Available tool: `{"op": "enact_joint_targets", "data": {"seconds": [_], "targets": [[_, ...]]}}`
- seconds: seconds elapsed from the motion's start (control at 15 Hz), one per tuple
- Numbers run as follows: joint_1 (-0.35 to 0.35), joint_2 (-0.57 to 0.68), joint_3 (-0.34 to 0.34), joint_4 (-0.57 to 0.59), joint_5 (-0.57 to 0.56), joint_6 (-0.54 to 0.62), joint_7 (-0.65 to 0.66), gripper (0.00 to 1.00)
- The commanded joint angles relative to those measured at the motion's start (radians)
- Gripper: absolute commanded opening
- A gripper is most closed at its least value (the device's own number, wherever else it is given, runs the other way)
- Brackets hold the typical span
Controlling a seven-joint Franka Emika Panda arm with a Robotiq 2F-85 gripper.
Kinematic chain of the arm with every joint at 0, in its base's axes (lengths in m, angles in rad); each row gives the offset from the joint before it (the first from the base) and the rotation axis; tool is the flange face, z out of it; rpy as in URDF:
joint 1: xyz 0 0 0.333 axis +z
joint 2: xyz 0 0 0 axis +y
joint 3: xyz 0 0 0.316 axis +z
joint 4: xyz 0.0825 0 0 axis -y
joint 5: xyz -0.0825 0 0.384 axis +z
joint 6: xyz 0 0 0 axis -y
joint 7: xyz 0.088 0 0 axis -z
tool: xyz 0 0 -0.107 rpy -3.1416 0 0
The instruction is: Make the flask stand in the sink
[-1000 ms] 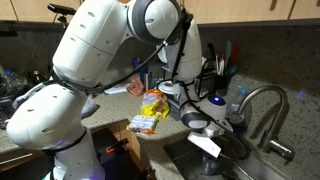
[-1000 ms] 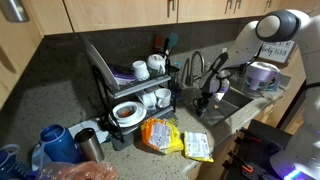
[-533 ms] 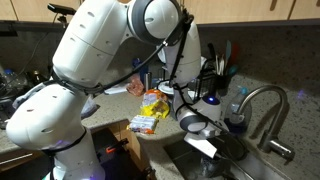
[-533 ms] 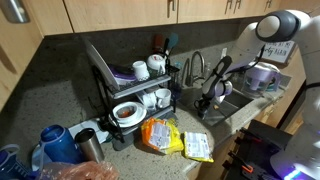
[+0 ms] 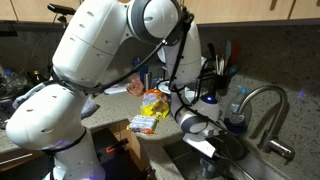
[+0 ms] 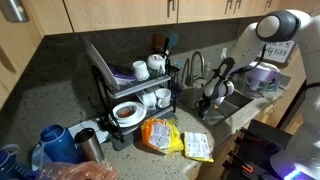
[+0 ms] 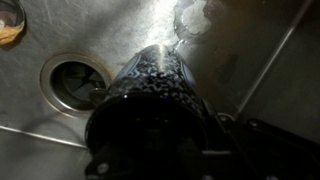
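The flask (image 7: 155,85) is showing black with pale speckles, the sink (image 7: 60,25) is gleaming silver-grey, the snack bag (image 6: 163,136) is glowing yellow-orange.

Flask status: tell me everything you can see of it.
The flask is a dark cylinder with a glittery, speckled finish. In the wrist view it runs from the gripper toward the steel sink floor, far end beside the drain. It looks clamped in the gripper, though the fingers are hidden. Whether it touches the sink floor cannot be told.
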Motion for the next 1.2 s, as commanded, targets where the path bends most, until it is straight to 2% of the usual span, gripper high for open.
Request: {"op": "enact_joint_targets", "data": {"seconds": [0.0, 0.27, 0.53, 0.67, 1.13], "targets": [[-0.003, -0.051, -0.01, -0.041, -0.062, 0.033, 0.062, 0.4], [-0.017, -0.072, -0.001, -0.048, -0.091, 0.05, 0.082, 0.7], [-0.065, -0.114, 0.043, -0.061, -0.088, 0.03, 0.067, 0.99], [-0.116, -0.143, 0.094, -0.073, -0.081, 0.0, 0.047, 1.0], [-0.357, -0.228, 0.354, -0.113, 0.001, -0.155, -0.087, 1.0]]}}
